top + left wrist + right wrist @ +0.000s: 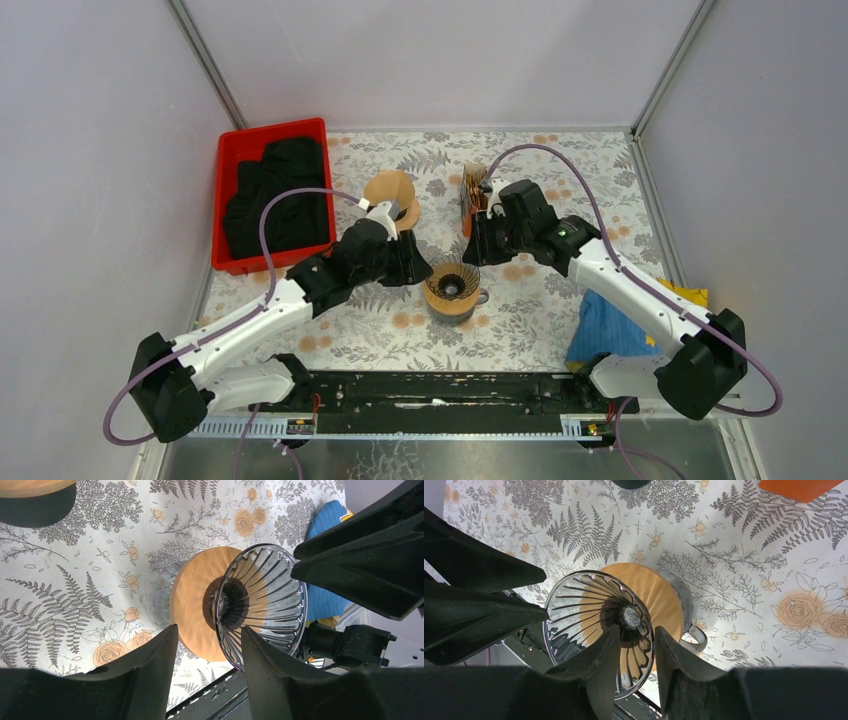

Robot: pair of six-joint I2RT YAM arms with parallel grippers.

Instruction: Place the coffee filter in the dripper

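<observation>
Floral cloth covers the table point(560, 160), and both your arms lean in over its middle. Your left gripper point(418, 262) sits just left of the dripper point(452, 287), fingers point(150, 675) spread wide with nothing between them. Your right gripper point(478, 243) hangs just up and right of the dripper, fingers point(599, 670) parted by a narrow gap, also empty.

No filter is in hand, so the step I judge you to be on is fetching one. The brown filter stack point(473, 195) stands on edge at upper centre, just above your left gripper. It is small in the overhead view, so take that identification as likely, not certain.

Pinch one sheet only by its top edge and lift slowly so its neighbours stay behind. Lower it point first over the dripper's centre hole. Keep the left gripper near to steady the dripper, since it perches on a cup and may tip.

At upper left, the red bin point(272, 129) holds crumpled black cloth point(275, 195). The dripper's ribbed glass cone shows no paper inside. It rests by its wooden collar point(192, 605) on a glass cup, whose handle point(696, 636) points toward lower right in the right wrist view.
</observation>
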